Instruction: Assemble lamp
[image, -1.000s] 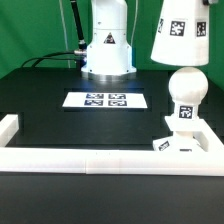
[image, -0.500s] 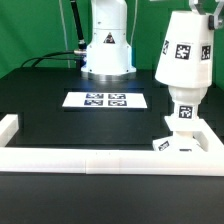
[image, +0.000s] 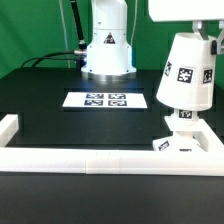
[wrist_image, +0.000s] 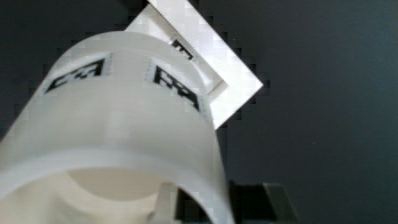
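Tagged white shade (wrist_image: 116, 130) above square base (wrist_image: 217, 55)

You get even, bright overhead light in the exterior view; the white shade (image: 187, 68) and robot base (image: 107, 50) nearly blow out against the matte black worktop (image: 60, 125). Shadows are faint. Low resolution, tags on the marker board (image: 106, 100) soft. In your wrist view the shade (wrist_image: 125, 130) is close and blurred, with the fingers (wrist_image: 254, 199) dark and out of focus.

No readable text; only square tags on shade (image: 185, 72), marker board (image: 107, 100).
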